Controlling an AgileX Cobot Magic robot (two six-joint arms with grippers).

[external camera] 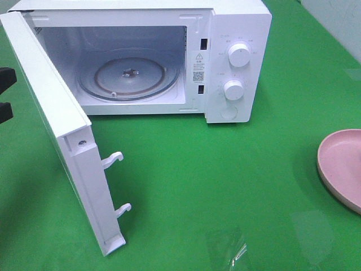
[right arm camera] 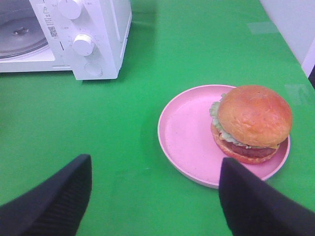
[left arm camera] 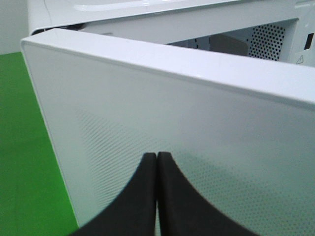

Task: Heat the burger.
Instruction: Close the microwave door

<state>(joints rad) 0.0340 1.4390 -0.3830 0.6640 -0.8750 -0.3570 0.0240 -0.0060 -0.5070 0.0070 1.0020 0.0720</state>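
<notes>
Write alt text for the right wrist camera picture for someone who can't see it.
A burger sits on one side of a pink plate on a green table, with the open right claw above the near table. A white microwave stands beyond, door side open.

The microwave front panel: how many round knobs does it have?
2. The upper knob sits near the panel's top; the lower knob is directly below it. Under them is a flat round button, not a knob.

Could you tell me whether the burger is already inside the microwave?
No, the burger sits on the pink plate on the green table, and the microwave's glass turntable is bare.
</notes>
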